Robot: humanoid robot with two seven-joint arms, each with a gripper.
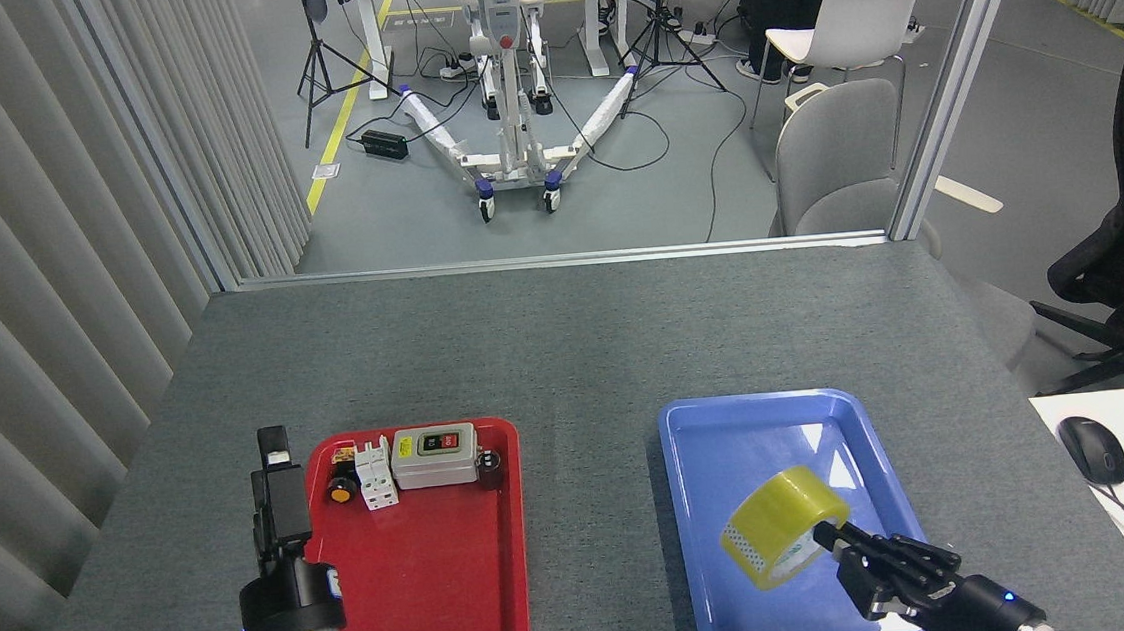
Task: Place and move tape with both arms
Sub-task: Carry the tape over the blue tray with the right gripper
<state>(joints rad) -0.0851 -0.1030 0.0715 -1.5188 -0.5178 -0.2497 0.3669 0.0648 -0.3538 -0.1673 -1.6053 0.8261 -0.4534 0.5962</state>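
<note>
Tape (784, 527) hangs tilted over your blue tray (697, 505), clamped in your right gripper (834, 541). Let go too high and it could roll off. I cannot tell if your left gripper (274, 456) is apart or together.

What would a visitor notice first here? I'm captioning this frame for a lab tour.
The yellow tape stands out, held tilted over the blue tray by the right pincer at lower right. Next comes the red tray at lower left, with switch parts along its far edge. The left pincer points up beside that tray's left rim, holding nothing.
</note>
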